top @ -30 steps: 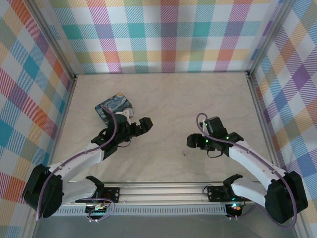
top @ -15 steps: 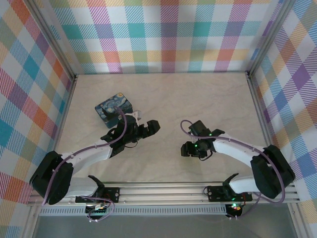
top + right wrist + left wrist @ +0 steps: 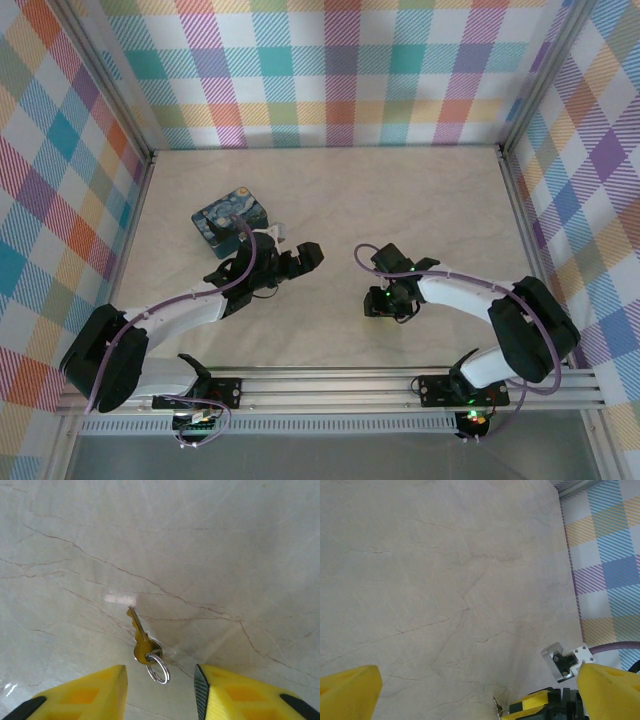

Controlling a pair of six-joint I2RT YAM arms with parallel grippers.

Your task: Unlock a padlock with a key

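A small brass key (image 3: 141, 639) with a silver ring (image 3: 158, 667) lies flat on the pale marbled table (image 3: 210, 545). My right gripper (image 3: 160, 692) hovers low over it, open. Its yellow fingers (image 3: 85, 695) stand either side of the ring and touch neither ring nor key. From above, the right gripper (image 3: 378, 300) sits at centre-right of the table. My left gripper (image 3: 302, 258) is wide open and holds nothing. In its wrist view, its fingertips (image 3: 350, 690) frame bare table, and the key (image 3: 496, 705) and the right gripper's yellow finger (image 3: 535, 705) show at the bottom edge. The padlock is hidden.
A blue-and-yellow starry-night tin (image 3: 230, 218) lies on the table behind the left arm. Plaid walls (image 3: 330, 70) close in the table on three sides. An aluminium rail (image 3: 330, 385) runs along the near edge.
The right gripper has swung left and down over the key, and its jaws have narrowed. The left gripper shifted a little to the right early on, then held still.
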